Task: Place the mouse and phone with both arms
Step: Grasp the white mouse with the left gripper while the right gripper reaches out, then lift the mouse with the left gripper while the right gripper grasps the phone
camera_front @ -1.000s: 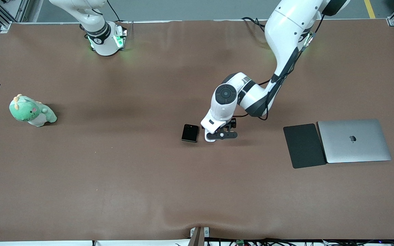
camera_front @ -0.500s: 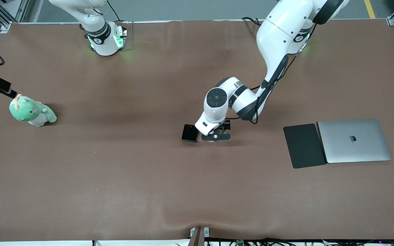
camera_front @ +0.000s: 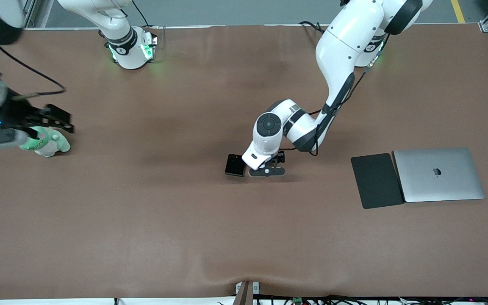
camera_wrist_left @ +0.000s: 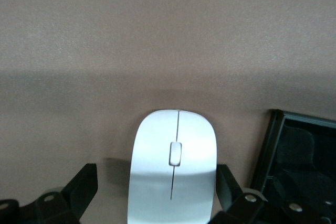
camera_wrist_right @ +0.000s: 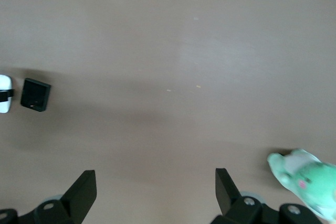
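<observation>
The white mouse [camera_wrist_left: 173, 166] lies on the brown table beside the black phone [camera_front: 235, 164], on the side toward the left arm's end. In the front view the left hand hides the mouse. My left gripper [camera_front: 265, 170] is low over the mouse, open, with its fingers [camera_wrist_left: 84, 184] on either side of it; one finger is close to the mouse's side and the other stands apart. The phone also shows in the left wrist view [camera_wrist_left: 299, 166]. My right gripper [camera_front: 57, 118] is open and empty, in the air over the right arm's end of the table. Its wrist view shows the phone [camera_wrist_right: 35, 94] and the mouse [camera_wrist_right: 4, 94] far off.
A green plush toy [camera_front: 47, 144] sits at the right arm's end, partly under the right gripper, and shows in the right wrist view [camera_wrist_right: 307, 179]. A matte black pad [camera_front: 376, 181] and a closed silver laptop [camera_front: 439, 174] lie side by side at the left arm's end.
The left gripper has shifted a little toward the phone and settled around the mouse. The right arm has swung into view over the plush toy.
</observation>
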`<state>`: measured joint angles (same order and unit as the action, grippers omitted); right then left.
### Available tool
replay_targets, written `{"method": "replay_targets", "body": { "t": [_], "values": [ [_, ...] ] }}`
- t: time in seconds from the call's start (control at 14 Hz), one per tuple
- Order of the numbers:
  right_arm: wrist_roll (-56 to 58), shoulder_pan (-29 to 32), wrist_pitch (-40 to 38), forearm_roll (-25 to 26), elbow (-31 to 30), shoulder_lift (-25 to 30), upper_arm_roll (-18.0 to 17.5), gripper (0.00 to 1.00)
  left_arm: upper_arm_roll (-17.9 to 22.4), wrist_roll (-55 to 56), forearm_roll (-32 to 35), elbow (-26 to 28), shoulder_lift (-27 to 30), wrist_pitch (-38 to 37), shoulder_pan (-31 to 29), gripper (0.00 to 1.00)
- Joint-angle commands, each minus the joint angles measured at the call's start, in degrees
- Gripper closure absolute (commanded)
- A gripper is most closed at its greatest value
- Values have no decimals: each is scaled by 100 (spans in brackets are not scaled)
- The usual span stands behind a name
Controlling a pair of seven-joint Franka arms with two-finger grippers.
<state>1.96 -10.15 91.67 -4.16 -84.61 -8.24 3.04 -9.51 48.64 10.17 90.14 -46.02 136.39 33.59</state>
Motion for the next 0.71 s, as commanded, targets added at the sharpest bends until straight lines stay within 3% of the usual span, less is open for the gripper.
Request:
{"method": "replay_targets", "body": {
  "t": [0.0, 0.36, 0.43, 0.64],
  "values": [
    [-711, -513, 184, -49, 76, -265, 48, 0, 54, 251, 169, -120, -91, 89, 77, 0],
    [-1672, -1462, 719, -111, 67, -915, 48, 0, 54, 557, 169, -120, -91, 89, 104, 0],
    [-1768, -1681, 860, -102, 59, -1056, 48, 0, 54, 689, 169, -120, -91, 89, 165, 14],
    [-1857, -1990, 1326, -102, 32, -1398, 48, 0, 54, 699, 169, -120, -91, 89, 165, 39]
  ]
}}
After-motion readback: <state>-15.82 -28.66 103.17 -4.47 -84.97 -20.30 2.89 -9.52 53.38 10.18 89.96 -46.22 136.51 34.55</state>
